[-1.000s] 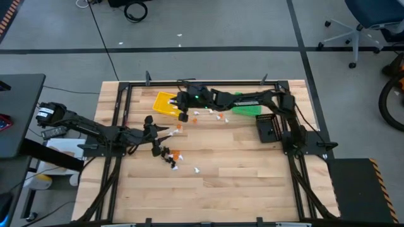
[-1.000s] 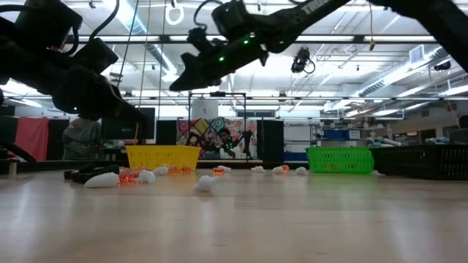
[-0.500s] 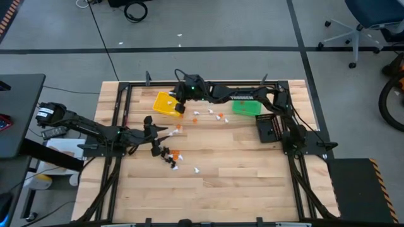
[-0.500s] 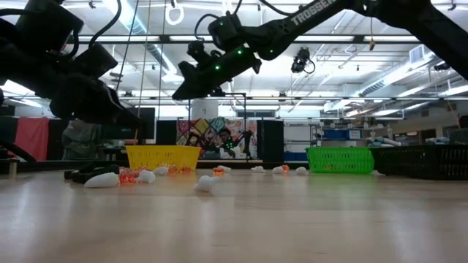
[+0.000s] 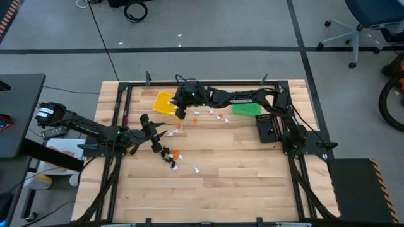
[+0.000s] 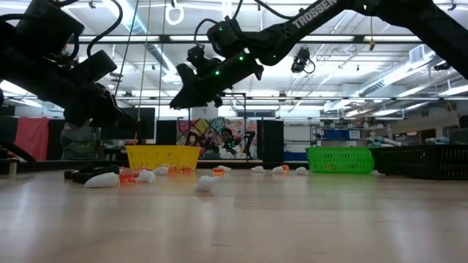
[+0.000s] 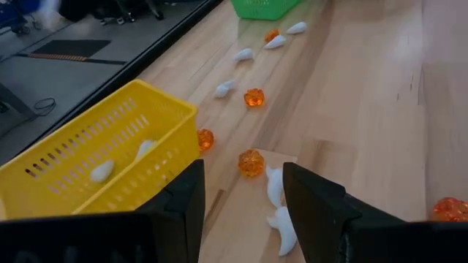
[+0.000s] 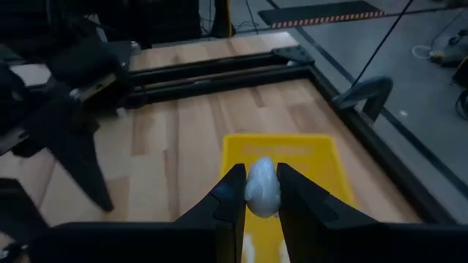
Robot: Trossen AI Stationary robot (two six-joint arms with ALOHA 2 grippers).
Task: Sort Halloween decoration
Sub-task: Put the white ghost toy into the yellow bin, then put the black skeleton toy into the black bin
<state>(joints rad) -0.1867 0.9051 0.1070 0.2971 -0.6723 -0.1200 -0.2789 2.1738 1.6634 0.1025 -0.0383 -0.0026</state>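
pinching a white trinket point(image 8: 262, 187), right end effector point(image 8: 257, 191) narrow, above the yellow bin point(image 8: 307, 156)

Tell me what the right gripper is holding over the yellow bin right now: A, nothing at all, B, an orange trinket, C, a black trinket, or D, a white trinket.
D: in the right wrist view the right gripper is clamped on a white trinket, with the yellow bin directly beyond it.
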